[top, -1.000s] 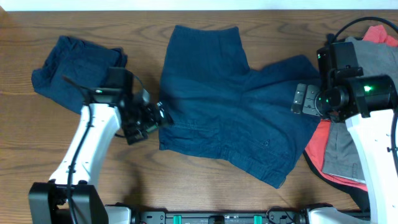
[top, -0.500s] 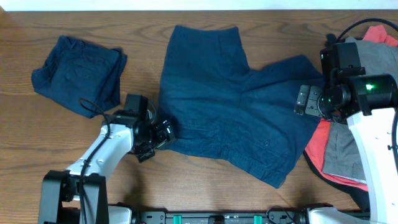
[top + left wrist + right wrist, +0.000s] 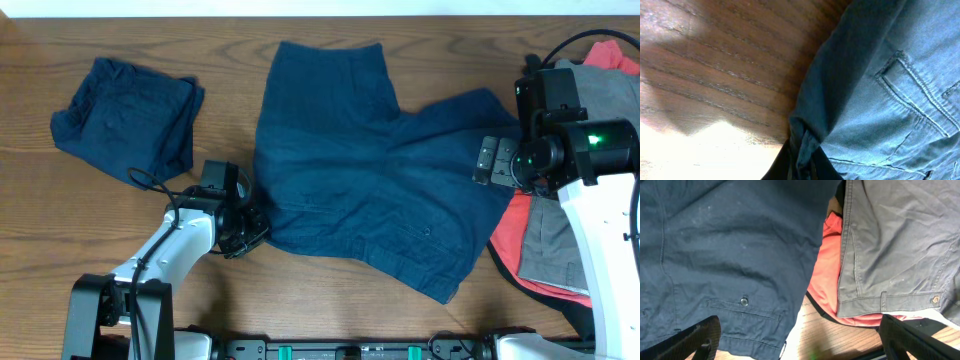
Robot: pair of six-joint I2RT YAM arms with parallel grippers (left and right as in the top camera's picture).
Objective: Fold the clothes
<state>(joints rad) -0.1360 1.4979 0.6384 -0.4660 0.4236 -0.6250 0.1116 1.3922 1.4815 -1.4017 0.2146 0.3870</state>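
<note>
Dark navy shorts (image 3: 370, 170) lie spread flat across the middle of the table. My left gripper (image 3: 255, 222) is at their lower left edge, shut on a pinch of the hem. In the left wrist view the bunched navy fabric (image 3: 805, 145) runs down between the two dark fingers (image 3: 782, 167). My right gripper (image 3: 490, 160) hovers over the shorts' right leg, open. In the right wrist view its fingers (image 3: 695, 340) stand wide apart above navy cloth (image 3: 730, 245) with nothing between them.
A folded navy piece (image 3: 125, 115) lies at the back left. A pile of grey (image 3: 545, 240), red (image 3: 510, 235) and black garments sits under the right arm at the right edge. Bare wood (image 3: 330, 300) runs along the front.
The left gripper came down onto the shorts' lower left edge and closed on the fabric. The right arm has stayed put.
</note>
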